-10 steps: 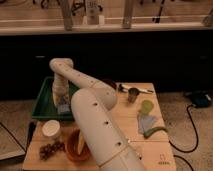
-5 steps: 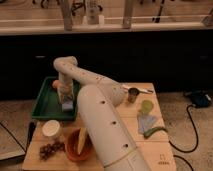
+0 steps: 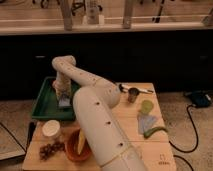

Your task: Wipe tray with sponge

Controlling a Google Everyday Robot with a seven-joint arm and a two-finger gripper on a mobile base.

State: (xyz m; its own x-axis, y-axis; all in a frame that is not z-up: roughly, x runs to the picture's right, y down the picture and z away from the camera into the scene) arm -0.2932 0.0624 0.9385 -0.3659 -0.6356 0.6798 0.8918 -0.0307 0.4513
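The dark green tray (image 3: 44,103) lies at the back left of the wooden table. My gripper (image 3: 63,98) reaches down into the tray's right half, at the end of the white arm (image 3: 95,115) that runs up from the front. It is shut on the small pale blue-grey sponge (image 3: 65,104), which is pressed against the tray floor. The arm hides the tray's right rim.
An orange bowl (image 3: 76,146), a white round container (image 3: 51,129) and a pile of brown bits (image 3: 48,149) sit in front of the tray. To the right are a metal cup (image 3: 133,94), a green cup (image 3: 146,106), a light blue cloth (image 3: 146,121) and a green pod (image 3: 155,132).
The gripper with the sponge slid a little to the right across the tray, then back slightly left. Nothing else on the table moved.
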